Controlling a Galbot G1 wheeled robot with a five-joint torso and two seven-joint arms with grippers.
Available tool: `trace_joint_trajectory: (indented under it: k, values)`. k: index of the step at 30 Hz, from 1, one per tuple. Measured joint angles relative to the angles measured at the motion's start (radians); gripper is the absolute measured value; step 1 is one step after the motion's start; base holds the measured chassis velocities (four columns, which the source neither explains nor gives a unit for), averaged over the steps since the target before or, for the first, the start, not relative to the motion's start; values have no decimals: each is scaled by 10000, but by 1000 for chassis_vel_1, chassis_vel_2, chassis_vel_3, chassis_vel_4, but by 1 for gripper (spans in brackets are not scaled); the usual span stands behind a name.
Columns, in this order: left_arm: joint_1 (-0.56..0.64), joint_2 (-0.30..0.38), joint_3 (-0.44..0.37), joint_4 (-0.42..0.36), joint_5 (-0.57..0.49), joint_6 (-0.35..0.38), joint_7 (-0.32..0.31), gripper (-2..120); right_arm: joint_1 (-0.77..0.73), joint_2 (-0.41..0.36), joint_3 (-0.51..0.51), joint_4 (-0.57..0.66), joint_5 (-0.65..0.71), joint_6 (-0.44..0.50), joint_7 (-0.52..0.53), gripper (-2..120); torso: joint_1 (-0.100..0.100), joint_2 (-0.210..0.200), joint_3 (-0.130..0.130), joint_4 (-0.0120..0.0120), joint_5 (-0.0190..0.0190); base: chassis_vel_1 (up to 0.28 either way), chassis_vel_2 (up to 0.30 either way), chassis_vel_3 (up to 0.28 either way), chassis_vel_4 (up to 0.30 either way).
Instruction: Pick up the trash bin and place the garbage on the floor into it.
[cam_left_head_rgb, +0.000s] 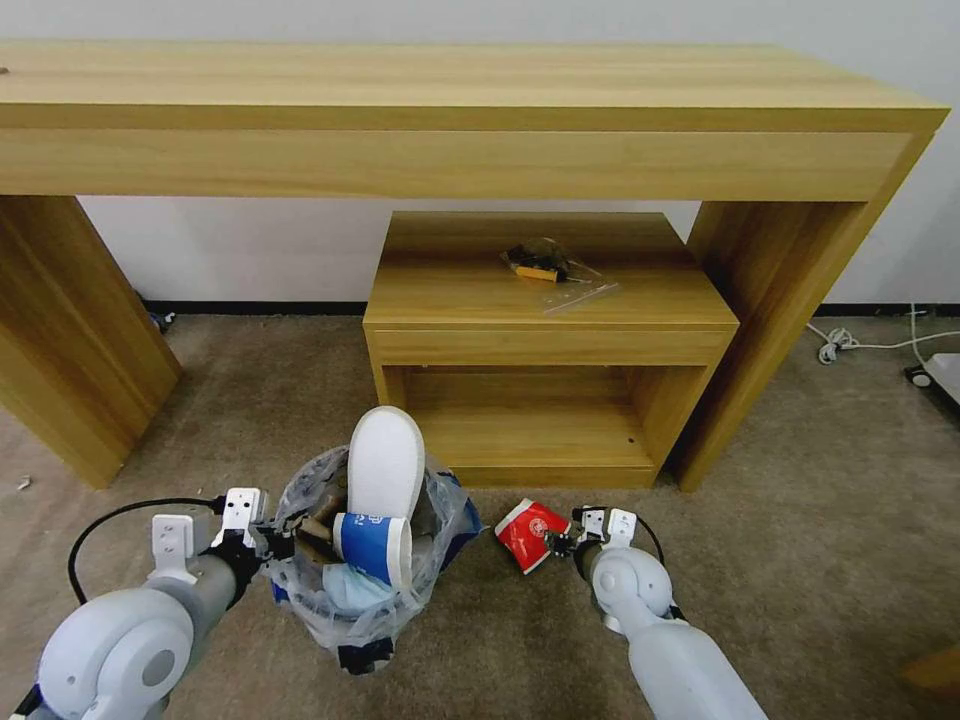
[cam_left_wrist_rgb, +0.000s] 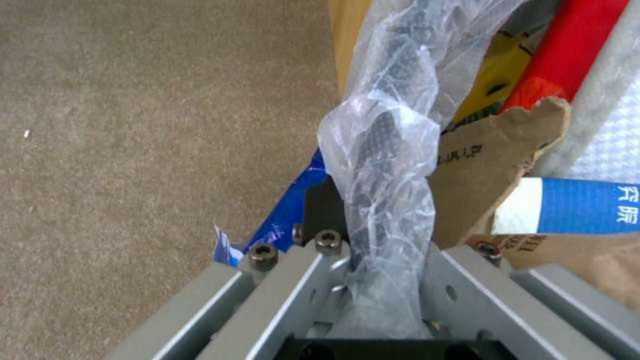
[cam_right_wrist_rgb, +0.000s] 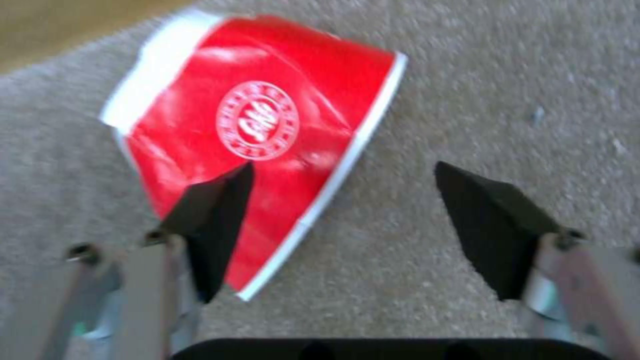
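Note:
The trash bin (cam_left_head_rgb: 365, 610), black with a crinkly clear liner, sits low between my arms on the floor (cam_left_head_rgb: 800, 520). Garbage fills it: a white foam insole (cam_left_head_rgb: 386, 465) stands upright, with a blue-white cup (cam_left_head_rgb: 372, 545) and brown cardboard (cam_left_wrist_rgb: 480, 165) beside it. My left gripper (cam_left_head_rgb: 272, 540) is shut on the bin's bag-covered rim (cam_left_wrist_rgb: 383, 150). A flattened red paper cup (cam_left_head_rgb: 528, 533) lies on the carpet right of the bin. My right gripper (cam_right_wrist_rgb: 343, 169) hovers open just over it, one fingertip (cam_right_wrist_rgb: 227, 195) above the red cup (cam_right_wrist_rgb: 260, 125), the other over bare carpet.
A low wooden shelf unit (cam_left_head_rgb: 550, 340) stands close behind the bin and red cup, under a long wooden desk (cam_left_head_rgb: 450, 110). A small plastic bag (cam_left_head_rgb: 555, 268) lies on the shelf unit. White cables (cam_left_head_rgb: 850, 345) trail at the far right. Open carpet lies to the right.

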Motion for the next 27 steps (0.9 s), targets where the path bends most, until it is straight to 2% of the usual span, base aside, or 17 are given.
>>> trace_joint_trajectory:
  k: [1, 5, 7, 10, 13, 27]
  values:
    - [0, 0, 0, 0, 0, 0, 0, 0, 0, 0, 0, 0, 0, 0, 0, 76, 0, 0, 0, 0, 0, 0, 0, 0, 0]
    - [-19, 91, 1, 67, -45, 0, 0, 0, 221, 46, 25, -554, 63, 81, -182, 96, 0, 0, 0, -2, 0, 0, 0, 0, 0]
    - [-20, 108, 4, 85, -52, 0, 0, 0, 328, 79, 39, -790, 50, 175, -320, 99, 0, 0, 0, -1, 0, 0, 0, 0, 0]
    - [-12, 129, 7, 121, -53, 0, -2, 0, 486, 132, 110, -1164, -57, 320, -726, 100, 0, 0, 0, -1, 2, 0, 0, 0, 0]
    - [39, 180, 0, 156, -51, 0, -5, 0, 720, 125, 112, -1707, -294, 525, -1572, 100, 0, 0, 0, -1, 1, 0, 0, 0, 0]
    - [66, 231, 10, 99, -86, 0, -38, 0, 1197, 482, -103, -2607, -472, 913, -2339, 100, 0, 0, 0, -1, 0, 0, 0, 0, 0]
